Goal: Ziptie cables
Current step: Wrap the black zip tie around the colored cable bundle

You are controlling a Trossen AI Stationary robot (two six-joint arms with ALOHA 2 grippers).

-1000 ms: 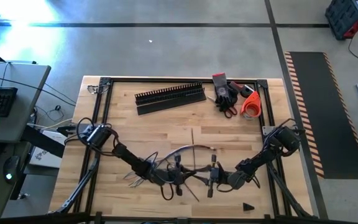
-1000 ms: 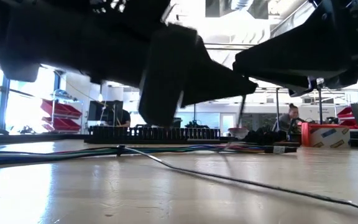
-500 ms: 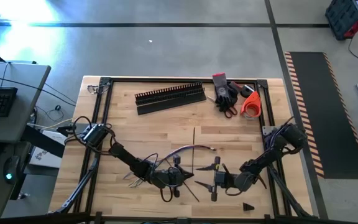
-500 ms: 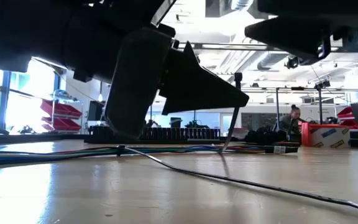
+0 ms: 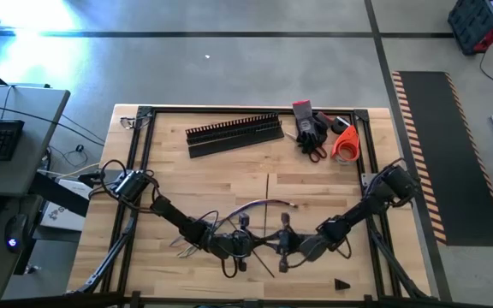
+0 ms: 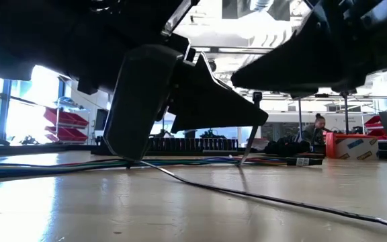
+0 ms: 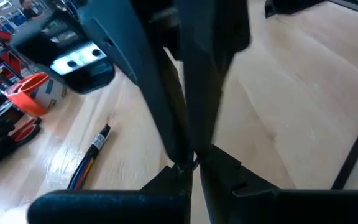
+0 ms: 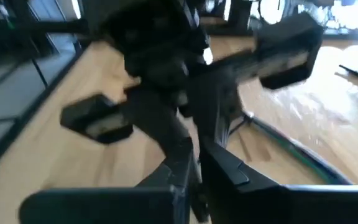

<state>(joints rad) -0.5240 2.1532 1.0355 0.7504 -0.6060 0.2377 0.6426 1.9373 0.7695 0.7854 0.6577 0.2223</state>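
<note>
The cables (image 5: 255, 205) are a thin multicoloured bundle lying in an arc on the wooden table; in the low view the cables (image 6: 59, 165) run flat along the board. A thin black zip tie (image 6: 250, 134) stands upright from them. My left gripper (image 5: 258, 242) and my right gripper (image 5: 272, 244) meet tip to tip just near of the arc, both shut. In the left wrist view my left gripper (image 7: 191, 165) faces the right one's fingers, and the cables' black-sleeved end (image 7: 101, 138) lies beyond. My left gripper pinches the zip tie between its two fingertips (image 6: 264, 113), coming nearly level from the table's left. The strip (image 6: 252, 128) passes its tip upright, its lower end (image 6: 242, 160) down at the cables. My right gripper is shut at the strip's upper end (image 6: 256, 97), coming from the table's right, slanting slightly down. Its own fingers hide the place of contact.
A black slotted duct (image 5: 234, 130) and a flat black strip (image 5: 229, 147) lie at the far side, with black gloves, red-handled scissors (image 5: 312, 137) and an orange tape roll (image 5: 345, 144) to their right. Another thin black strip (image 6: 281, 199) trails across the near board.
My right gripper backed away toward the table's right and near edges, leaving the zip tie's upper end free, then came back to the left gripper and closed at that end. The left gripper kept its hold, and the cables stayed on the table.
</note>
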